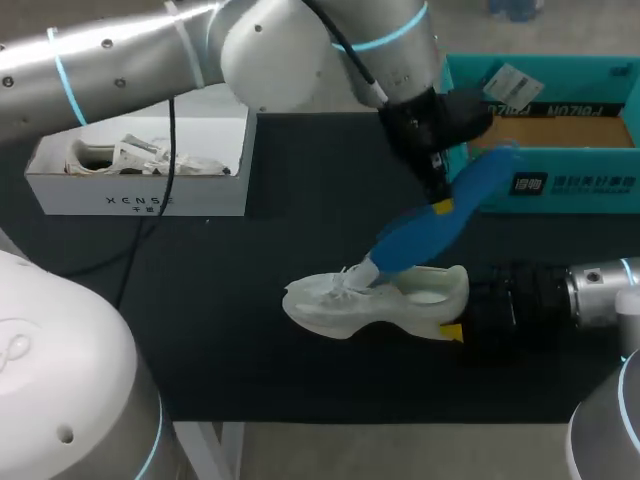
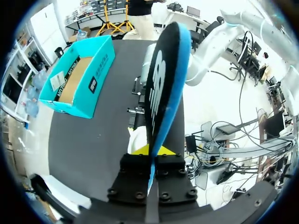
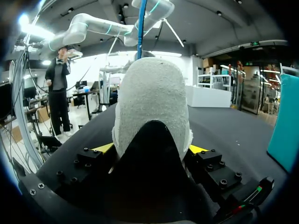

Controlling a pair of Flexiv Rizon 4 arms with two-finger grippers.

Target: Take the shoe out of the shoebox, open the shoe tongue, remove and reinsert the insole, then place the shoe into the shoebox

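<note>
A white shoe (image 1: 375, 300) stands upright on the black mat, toe to the left. My right gripper (image 1: 455, 322) comes in from the right and is shut on the shoe's heel (image 3: 152, 102), with a yellow tip against each side. My left arm reaches over from the upper left. Its gripper (image 1: 440, 200) is shut on a blue insole (image 1: 440, 225) that slants down, its lower end in the shoe's opening. In the left wrist view the insole (image 2: 163, 79) stands edge-on between the shut fingers (image 2: 154, 150). The teal shoebox (image 1: 545, 175) stands open at the back right.
A white box (image 1: 140, 195) holding another pale shoe sits at the back left, with a black cable running in front of it. The black mat (image 1: 250, 330) has bare room left of and in front of the shoe. The table's front edge is close below.
</note>
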